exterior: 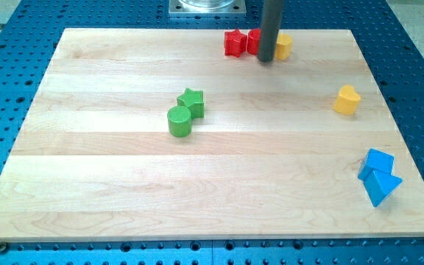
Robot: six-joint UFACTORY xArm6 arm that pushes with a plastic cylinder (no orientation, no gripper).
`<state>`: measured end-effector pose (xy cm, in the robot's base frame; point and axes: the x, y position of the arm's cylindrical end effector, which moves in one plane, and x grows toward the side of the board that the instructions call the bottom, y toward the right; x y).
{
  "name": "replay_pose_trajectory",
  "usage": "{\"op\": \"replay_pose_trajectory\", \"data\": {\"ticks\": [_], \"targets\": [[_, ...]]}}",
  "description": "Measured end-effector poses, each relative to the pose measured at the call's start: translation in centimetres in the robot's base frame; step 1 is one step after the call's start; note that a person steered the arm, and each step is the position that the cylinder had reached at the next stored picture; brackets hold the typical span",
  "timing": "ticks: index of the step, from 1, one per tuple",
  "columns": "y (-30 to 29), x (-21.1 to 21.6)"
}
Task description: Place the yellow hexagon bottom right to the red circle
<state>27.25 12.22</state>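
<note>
My tip [266, 59] is near the view's top edge of the wooden board, right of centre. It stands between a red block [253, 41], partly hidden by the rod, on its left and the yellow hexagon [283, 46] on its right, touching or nearly touching both. The partly hidden red block is a cylinder. A red star [234, 43] sits just left of that red block.
A yellow heart [347, 100] lies at the right. A green star [191, 102] and a green cylinder [179, 121] touch each other left of centre. Two blue blocks [378, 177] sit at the lower right near the board's edge [418, 184].
</note>
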Motion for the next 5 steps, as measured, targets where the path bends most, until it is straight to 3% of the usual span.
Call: {"op": "replay_pose_trajectory", "data": {"ticks": [1, 2, 3, 4, 5], "targets": [[7.0, 1.9], [11.5, -3.3], [8.2, -7.2], [6.4, -5.4], [6.4, 0.8]]}}
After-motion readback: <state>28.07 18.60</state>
